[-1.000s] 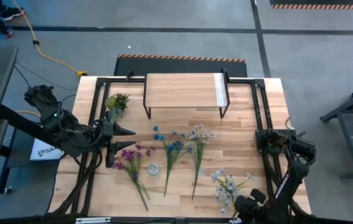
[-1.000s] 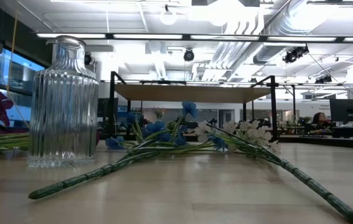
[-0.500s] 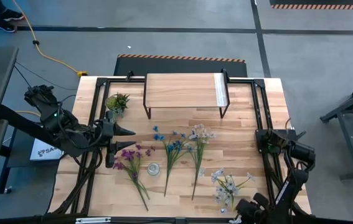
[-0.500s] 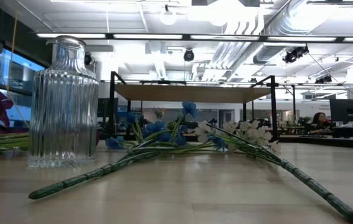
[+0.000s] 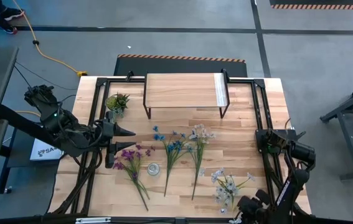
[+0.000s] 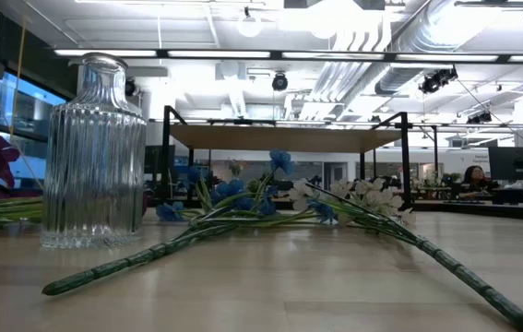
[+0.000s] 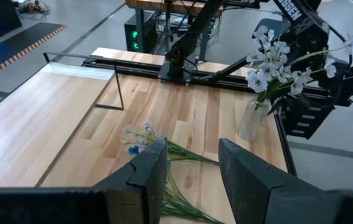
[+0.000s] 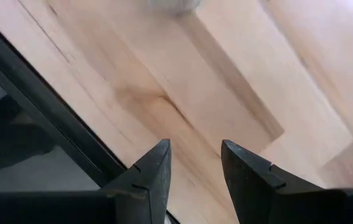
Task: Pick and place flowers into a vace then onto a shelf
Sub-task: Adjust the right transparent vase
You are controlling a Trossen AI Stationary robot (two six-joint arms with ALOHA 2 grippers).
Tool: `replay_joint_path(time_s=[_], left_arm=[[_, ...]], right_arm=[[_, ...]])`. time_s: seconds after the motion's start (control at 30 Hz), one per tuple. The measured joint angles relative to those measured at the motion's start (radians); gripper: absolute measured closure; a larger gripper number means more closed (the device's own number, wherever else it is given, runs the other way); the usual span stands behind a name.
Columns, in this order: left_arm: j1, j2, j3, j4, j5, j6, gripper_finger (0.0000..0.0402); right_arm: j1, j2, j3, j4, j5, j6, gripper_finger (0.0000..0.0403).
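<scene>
L end effector (image 5: 129,139): released, empty. Purple flowers (image 5: 131,163) far below tips; grip low on stem. R end effector (image 8: 195,147): released, moving.

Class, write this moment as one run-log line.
left gripper: open, empty, high above purple flowers | right gripper: open, empty, table's near edge | white flowers: in vase | shelf: bare

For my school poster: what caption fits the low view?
Ribbed glass vase stands beside blue flowers and white flowers lying before the shelf.
</scene>
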State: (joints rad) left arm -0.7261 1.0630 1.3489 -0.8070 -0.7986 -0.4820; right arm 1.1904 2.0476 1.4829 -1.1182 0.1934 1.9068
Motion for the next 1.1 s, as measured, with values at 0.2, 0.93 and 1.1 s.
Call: replay_joint_path(time_s=[0.2, 0.93, 1.1], left_arm=[[0.000, 0.000, 0.000, -0.001, 0.000, 0.004, 0.0222], [0.000, 0.000, 0.000, -0.003, 0.013, -0.001, 0.0222], [0.000, 0.001, 0.000, -0.002, 0.040, -0.019, 0.0222]], right_arm=[[0.002, -0.002, 0.062, -0.079, 0.028, 0.001, 0.0269], [-0.026, 0.001, 0.047, -0.090, 0.104, -0.004, 0.0269], [-0.041, 0.002, 0.047, -0.096, 0.134, -0.023, 0.0269]])
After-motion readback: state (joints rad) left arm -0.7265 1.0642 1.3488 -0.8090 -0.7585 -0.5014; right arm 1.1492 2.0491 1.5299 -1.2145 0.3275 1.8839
